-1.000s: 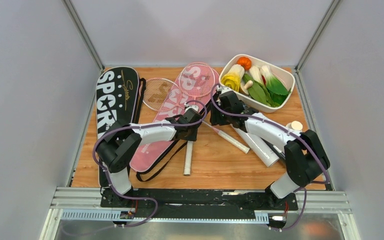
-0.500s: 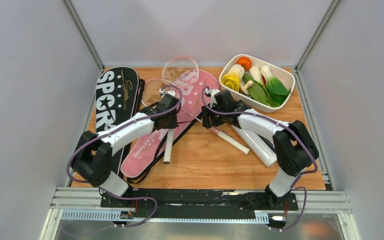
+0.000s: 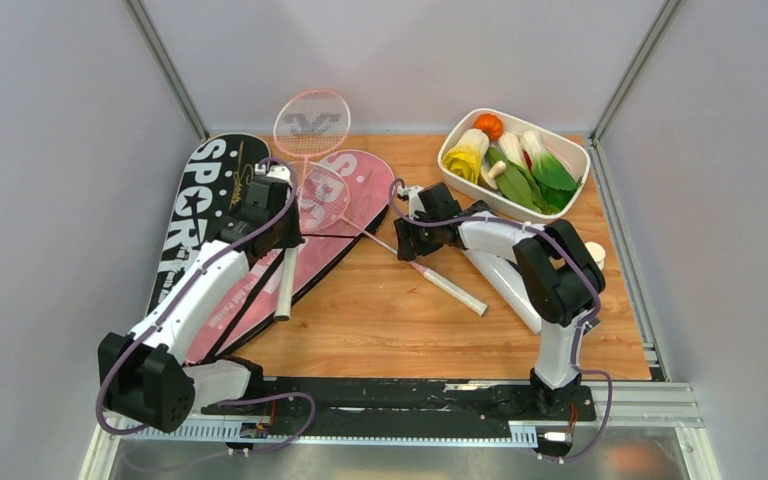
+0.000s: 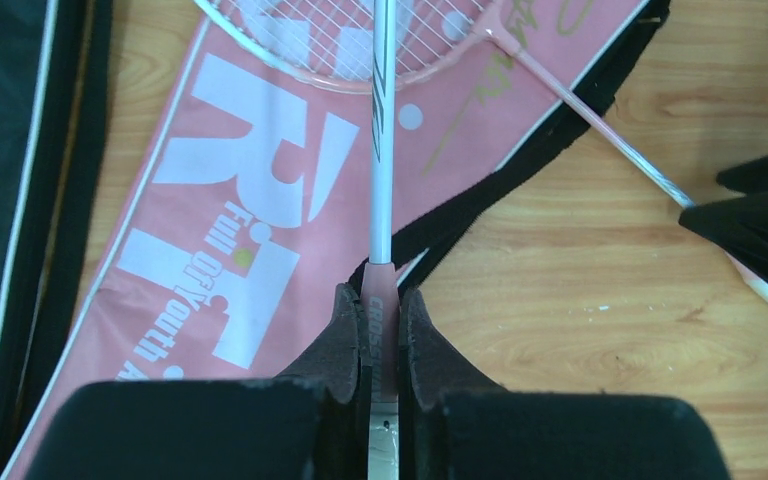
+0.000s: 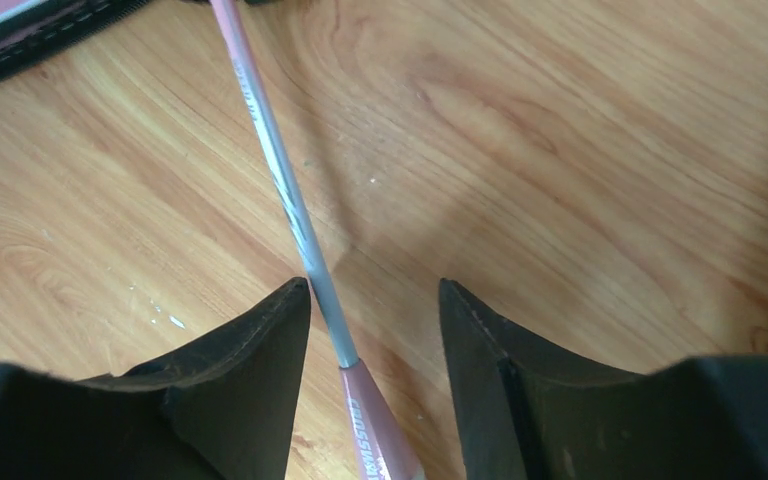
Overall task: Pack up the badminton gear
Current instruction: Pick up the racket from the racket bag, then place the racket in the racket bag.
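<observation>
My left gripper [image 3: 287, 233] is shut on the pink cone of a pink-framed racket [image 3: 312, 120], between shaft and white handle. The racket's head sticks out past the table's back edge. In the left wrist view the gripper [image 4: 382, 318] clamps that cone over the pink "SPORT" cover [image 4: 210, 250]. A second racket [image 3: 326, 196] lies with its head on the pink cover [image 3: 260, 285]. Its shaft [image 5: 278, 180] runs between the fingers of my open right gripper [image 5: 375, 300], close to one finger, not clamped. In the top view that gripper [image 3: 406, 244] is over the shaft. The black cover [image 3: 195, 215] lies at the left.
A white bowl of toy vegetables [image 3: 460, 140] stands at the back right. A long white tube [image 3: 508, 288] lies under my right arm. A small white bottle [image 3: 592, 254] stands near the right edge. The pink cover's black strap [image 4: 520, 190] trails onto the wood.
My left arm swung left and back with its racket, whose head now reaches past the back edge. Both covers slid left. My right gripper shifted a little left along the second racket's shaft.
</observation>
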You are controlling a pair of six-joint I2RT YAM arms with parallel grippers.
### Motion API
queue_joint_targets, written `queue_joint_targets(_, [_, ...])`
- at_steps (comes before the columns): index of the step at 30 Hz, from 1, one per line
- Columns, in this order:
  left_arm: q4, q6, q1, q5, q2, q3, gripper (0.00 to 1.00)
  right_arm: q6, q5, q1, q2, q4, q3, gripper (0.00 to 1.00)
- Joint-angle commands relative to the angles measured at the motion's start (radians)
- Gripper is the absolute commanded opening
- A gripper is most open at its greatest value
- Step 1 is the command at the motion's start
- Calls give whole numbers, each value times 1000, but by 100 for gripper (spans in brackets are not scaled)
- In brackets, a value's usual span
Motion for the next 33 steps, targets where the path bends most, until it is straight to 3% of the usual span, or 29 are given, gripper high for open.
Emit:
queue_joint_targets(1, [40,19,-1,92,26,-9,0,-3,-52,19,29,34,38,55])
queue_joint_targets(6, [113,-39,-1,124,108,-84,0,38,11,53,43,35,33,47])
queue_joint_targets(10, [208,-111,-2,126,170,-135,1,86,43,54,57,37,35,19])
queue_joint_targets(12, [239,-131,-2,120,214,-146,7,102,49,54,57,38,32,1])
queue_joint_targets(19, [264,-95,-1,68,290,-113,44,119,46,55,-3,57,-26,0])
queue_joint_targets(33, [251,-1,-2,-68,569,98,44,151,17,55,-58,89,-67,0])
